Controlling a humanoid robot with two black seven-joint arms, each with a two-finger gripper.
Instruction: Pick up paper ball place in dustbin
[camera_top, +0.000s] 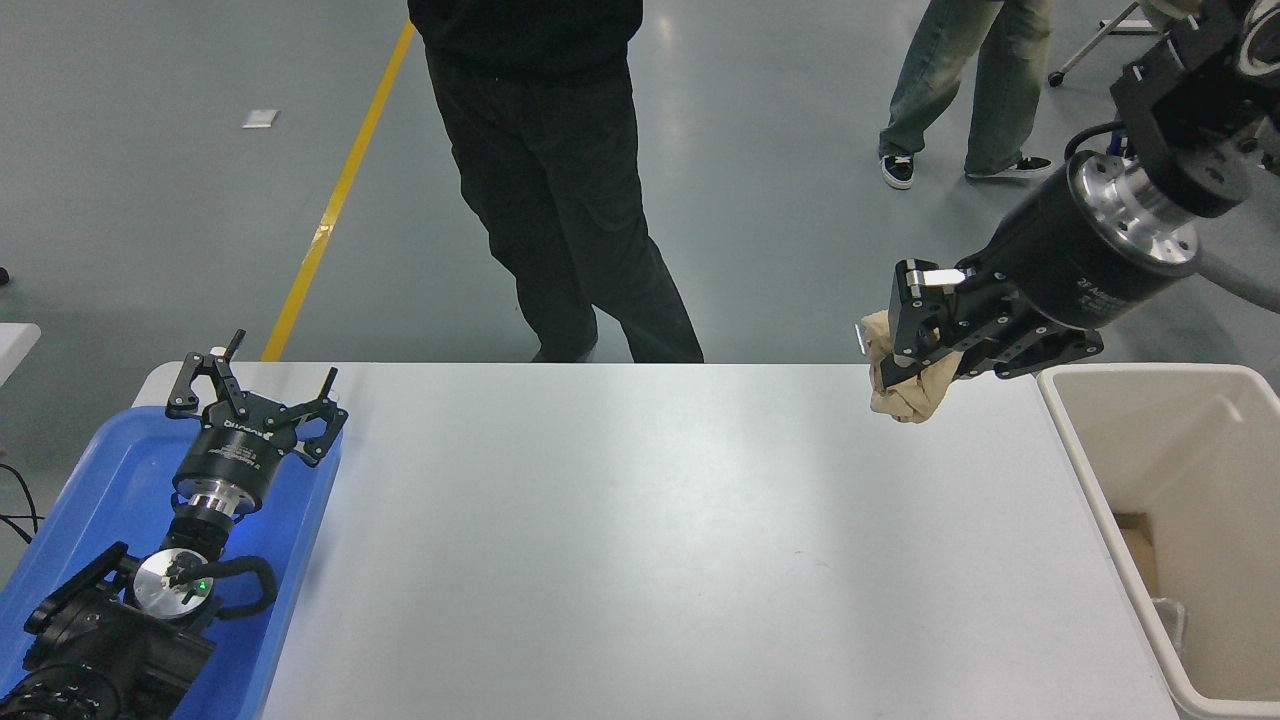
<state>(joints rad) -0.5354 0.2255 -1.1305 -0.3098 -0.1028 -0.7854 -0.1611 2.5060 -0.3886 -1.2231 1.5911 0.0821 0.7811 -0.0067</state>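
My right gripper (900, 345) is shut on the tan-brown paper ball (906, 392) and holds it in the air above the table's far right part. The ball hangs partly below the fingers, left of the dustbin's near corner. The cream-beige dustbin (1085, 455) stands off the table's right edge, open at the top, with some scraps on its floor. My left gripper (255, 385) is parked open at the lower left, over the blue tray.
A shallow blue tray (100, 480) lies at the table's left end under the left arm. A person in black trousers (560, 200) stands at the far edge of the white table (640, 540). Another person's legs (960, 90) and a chair show on the floor behind.
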